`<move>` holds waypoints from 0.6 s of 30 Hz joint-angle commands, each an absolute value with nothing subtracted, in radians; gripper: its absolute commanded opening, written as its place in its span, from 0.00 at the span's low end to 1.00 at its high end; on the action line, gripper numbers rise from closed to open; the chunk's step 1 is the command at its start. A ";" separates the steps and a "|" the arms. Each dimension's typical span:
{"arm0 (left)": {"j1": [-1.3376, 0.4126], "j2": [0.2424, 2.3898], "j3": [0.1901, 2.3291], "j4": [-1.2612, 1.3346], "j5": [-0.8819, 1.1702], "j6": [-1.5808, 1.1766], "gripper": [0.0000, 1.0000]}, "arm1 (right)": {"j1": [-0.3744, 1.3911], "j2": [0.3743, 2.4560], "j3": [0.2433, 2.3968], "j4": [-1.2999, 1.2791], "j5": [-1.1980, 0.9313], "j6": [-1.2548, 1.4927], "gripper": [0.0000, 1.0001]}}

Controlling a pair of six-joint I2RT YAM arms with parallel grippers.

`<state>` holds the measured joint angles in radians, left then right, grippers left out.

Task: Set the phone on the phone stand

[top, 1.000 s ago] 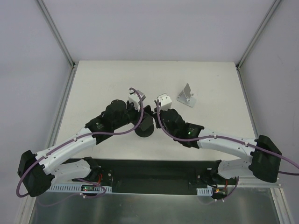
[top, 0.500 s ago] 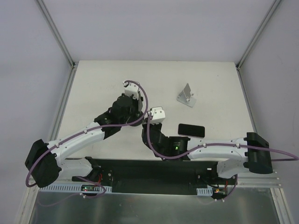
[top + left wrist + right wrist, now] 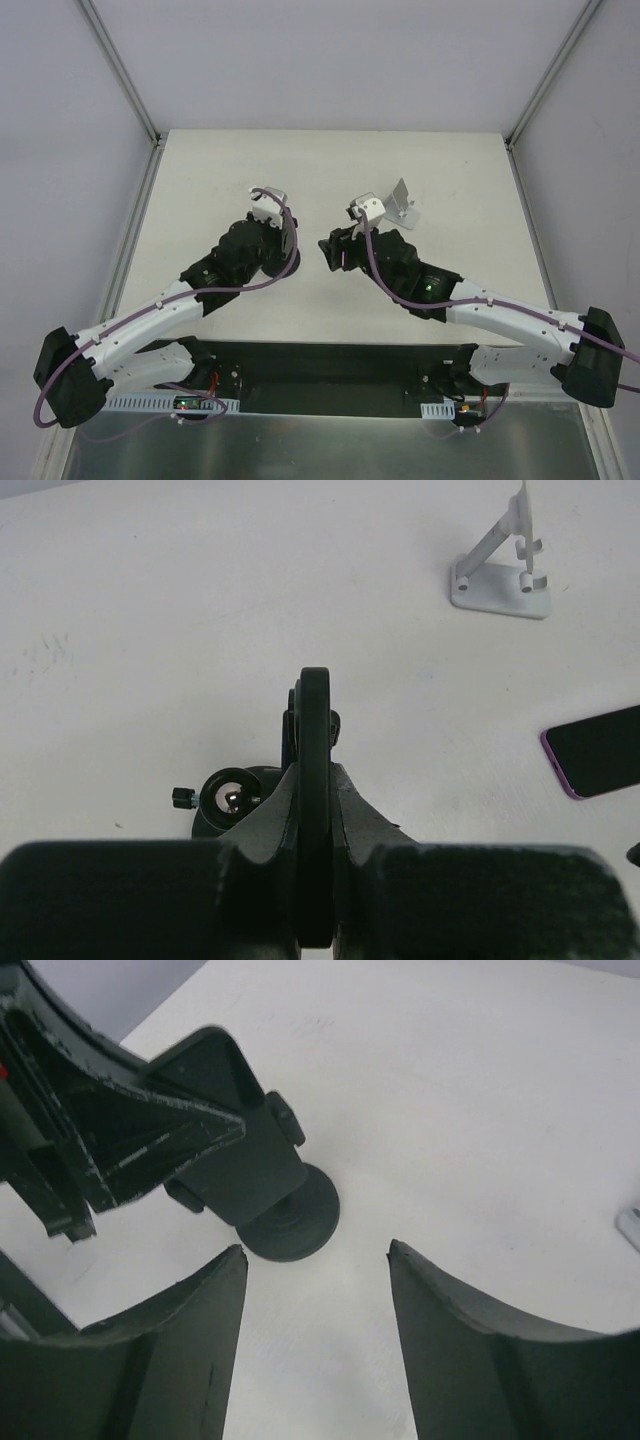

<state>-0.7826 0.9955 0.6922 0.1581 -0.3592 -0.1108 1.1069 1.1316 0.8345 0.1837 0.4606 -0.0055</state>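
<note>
The phone (image 3: 600, 752), black with a purple edge, lies flat on the table at the right edge of the left wrist view. In the top view my right arm hides it. A silver phone stand (image 3: 400, 205) (image 3: 505, 565) stands upright at the back right, free of both grippers. My left gripper (image 3: 285, 250) (image 3: 313, 780) is shut on the thin upright plate of a black stand with a round base (image 3: 225, 798) (image 3: 290, 1215). My right gripper (image 3: 335, 250) (image 3: 316, 1250) is open and holds nothing. It faces the black stand's base from a short way off.
The white table (image 3: 200, 180) has raised metal rails along its left and right edges. The two grippers sit close together near the table's middle. Purple cables loop over both wrists.
My right gripper has opened and risen a little beside the left gripper. Its arm now covers the phone that showed on the table. The left wrist has drawn back slightly.
</note>
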 commanded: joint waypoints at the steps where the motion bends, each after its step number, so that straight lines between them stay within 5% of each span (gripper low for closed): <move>1: -0.758 0.945 0.704 0.068 -0.333 -0.078 0.00 | 1.057 1.153 0.834 0.157 0.120 -0.087 0.64; 11: -0.399 0.870 0.753 0.107 -0.045 0.012 0.00 | 1.029 1.163 0.816 0.160 0.025 -0.127 0.73; 18: -0.085 1.006 0.862 0.245 0.168 0.028 0.00 | 0.985 1.155 0.782 0.176 -0.027 -0.146 0.74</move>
